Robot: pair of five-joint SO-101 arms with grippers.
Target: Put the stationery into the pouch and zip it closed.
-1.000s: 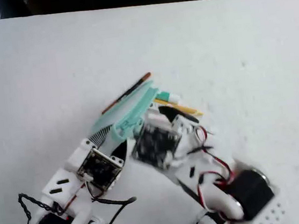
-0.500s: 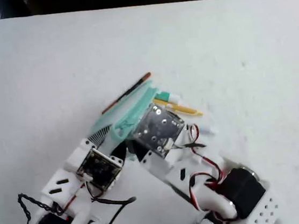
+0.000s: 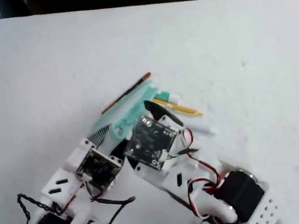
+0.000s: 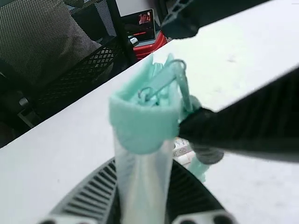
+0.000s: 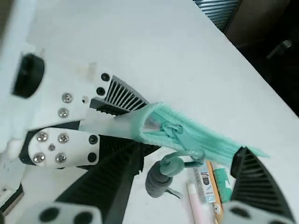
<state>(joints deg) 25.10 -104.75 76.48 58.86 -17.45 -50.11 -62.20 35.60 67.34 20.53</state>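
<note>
Near the centre of the high view, the teal pouch (image 3: 133,109) is pinched at its lower-left end by the left gripper (image 3: 106,136). The right gripper (image 5: 187,177) is spread around its zipper pull (image 5: 161,173). A pencil (image 3: 127,93) and pens (image 3: 177,104) are seen just beside it.

The pouch (image 3: 133,112) is a slim mint-green case with a clear panel. It lies slanted, one end pinched in the left claw (image 3: 104,136), and its zip pull (image 5: 180,156), a ring with a grey knob, sits between the spread fingers of the right claw (image 5: 187,179). A brown pencil (image 3: 127,93) lies along the pouch's side away from both claws, while a yellow pen (image 3: 180,107), a green-capped stick (image 3: 167,97) and a pale stick (image 3: 201,129) lie outside the pouch, just past the right claw's tips.
</note>
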